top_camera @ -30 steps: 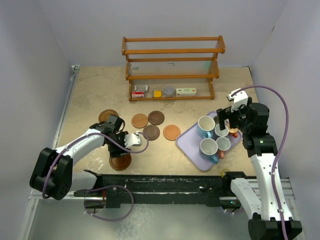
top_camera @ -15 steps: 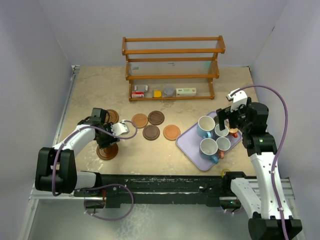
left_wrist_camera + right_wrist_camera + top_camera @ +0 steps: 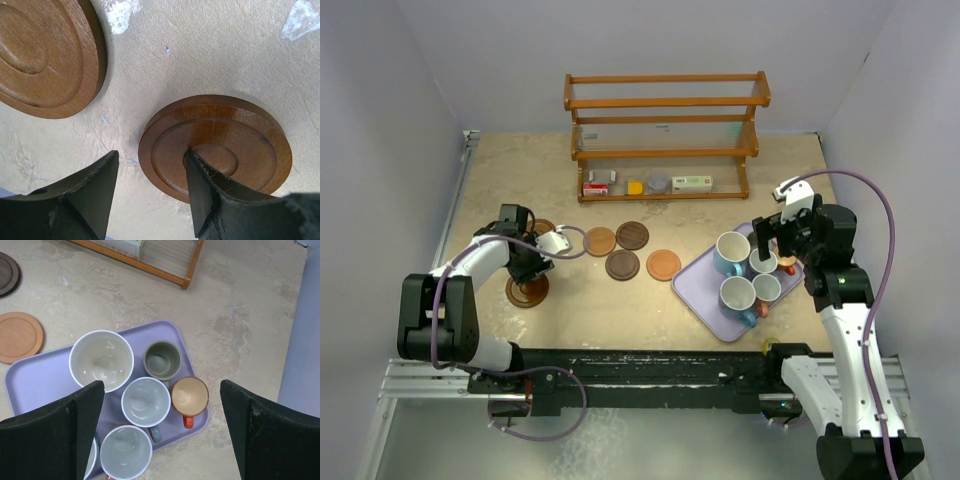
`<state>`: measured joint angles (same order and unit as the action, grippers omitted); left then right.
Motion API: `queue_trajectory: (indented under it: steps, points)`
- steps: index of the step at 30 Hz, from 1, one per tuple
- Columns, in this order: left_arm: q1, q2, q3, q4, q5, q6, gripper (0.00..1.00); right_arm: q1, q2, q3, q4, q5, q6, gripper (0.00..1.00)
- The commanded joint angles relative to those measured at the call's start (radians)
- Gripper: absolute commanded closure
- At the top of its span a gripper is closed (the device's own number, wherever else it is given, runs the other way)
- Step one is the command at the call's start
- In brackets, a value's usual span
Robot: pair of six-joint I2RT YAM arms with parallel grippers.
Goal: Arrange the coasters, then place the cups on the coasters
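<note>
Two grooved coasters show in the left wrist view: one at the upper left, the other lying flat under my left gripper. The jaws stand apart. The right fingertip rests on that coaster's inner ring, and the left fingertip sits off its rim, over the table. From above, this coaster lies just below the left gripper. Smaller coasters lie mid-table. The cups stand on the lavender tray. The right gripper hovers wide open above them, holding nothing.
A wooden rack with small boxes and round items stands at the back. The other grooved coaster lies partly hidden behind the left arm. The tray sits at the right. Walls close in on three sides.
The left gripper has slid left and slightly back, taking the grooved coaster along the table towards the other grooved one. The right arm has not moved.
</note>
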<state>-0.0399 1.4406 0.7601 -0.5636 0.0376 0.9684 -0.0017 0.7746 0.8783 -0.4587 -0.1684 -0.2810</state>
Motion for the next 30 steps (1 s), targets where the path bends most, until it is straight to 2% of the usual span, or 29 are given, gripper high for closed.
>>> queue_trajectory:
  steps: [1,30]
  points:
    - [0.014,0.060,0.005,0.124,0.024,-0.032,0.47,0.000,0.005,0.012,0.017,-0.002,-0.010,0.00]
    - [0.012,0.090,0.099,0.169,0.127,-0.173,0.45,-0.001,0.003,0.012,0.011,-0.013,-0.008,0.00]
